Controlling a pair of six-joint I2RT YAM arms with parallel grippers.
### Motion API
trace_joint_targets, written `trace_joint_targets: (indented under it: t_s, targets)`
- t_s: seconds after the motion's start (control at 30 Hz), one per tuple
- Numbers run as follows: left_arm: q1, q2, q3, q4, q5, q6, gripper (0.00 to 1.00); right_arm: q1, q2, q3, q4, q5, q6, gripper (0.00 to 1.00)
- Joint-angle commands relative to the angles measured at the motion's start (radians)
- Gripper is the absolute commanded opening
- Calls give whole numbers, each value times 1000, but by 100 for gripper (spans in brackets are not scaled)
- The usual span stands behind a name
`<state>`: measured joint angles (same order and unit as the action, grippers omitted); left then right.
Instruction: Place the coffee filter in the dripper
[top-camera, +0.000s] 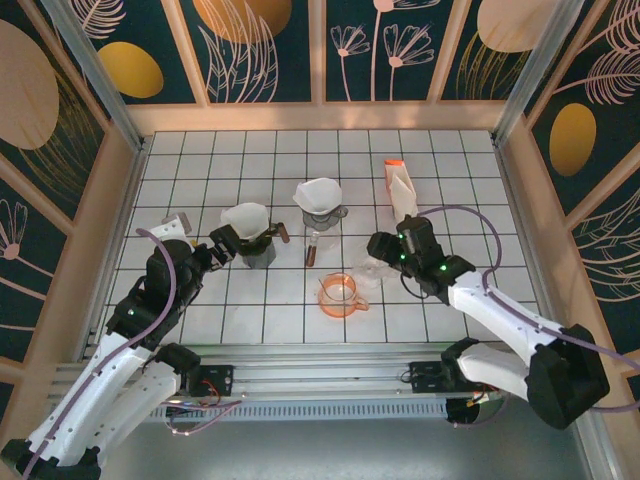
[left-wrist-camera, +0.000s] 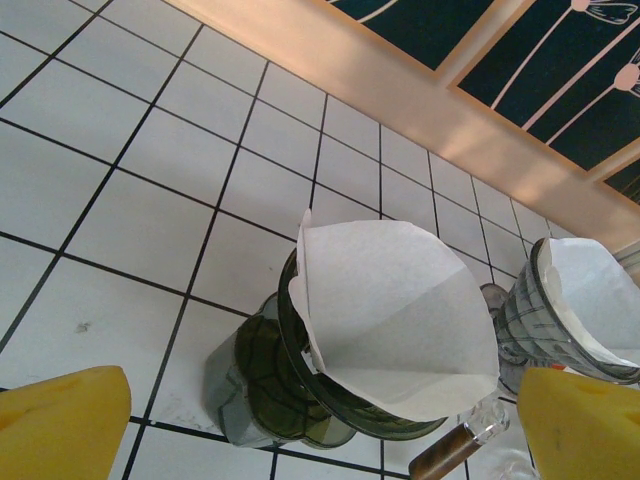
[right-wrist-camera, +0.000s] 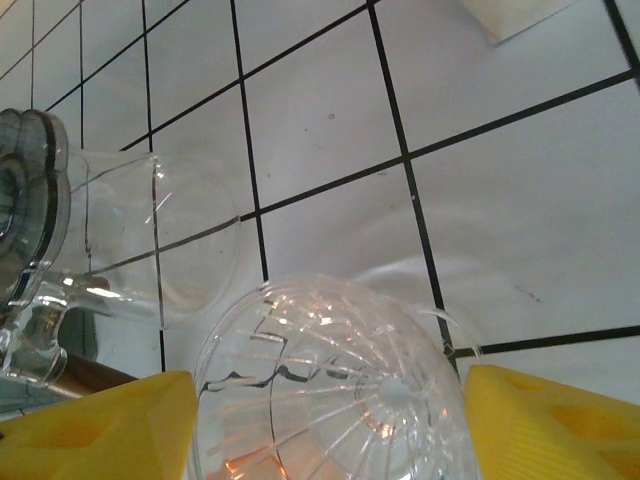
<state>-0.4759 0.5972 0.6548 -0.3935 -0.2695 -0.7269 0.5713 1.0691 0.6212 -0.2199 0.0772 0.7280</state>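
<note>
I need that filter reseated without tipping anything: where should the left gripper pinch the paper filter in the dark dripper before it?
Probably the paper filter's free top edge, which stands above the dark dripper's rim. Bring the left gripper down from above, one finger inside the cone, one outside: the thin wall suits a pinch, and the rim blocks lower holds.

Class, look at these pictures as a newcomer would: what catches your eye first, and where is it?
First, the white paper coffee filter standing in a dark glass dripper, left of centre on the tiled table, right in front of the open left gripper. Behind it, at centre, stands a second filter-lined dripper. To the right, the right gripper straddles a clear glass dripper with its yellow fingers on either side.
</note>
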Motion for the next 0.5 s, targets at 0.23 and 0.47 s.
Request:
trace_joint_targets:
  t_s: [0.23,0.47]
  targets:
    - [7,6,-4,28,4,-8,99,50,-184,-130,-112,126,33,58]
    - [8,23,-9,23,2,-20,99,109,-197,-139,-174,146,62,49]
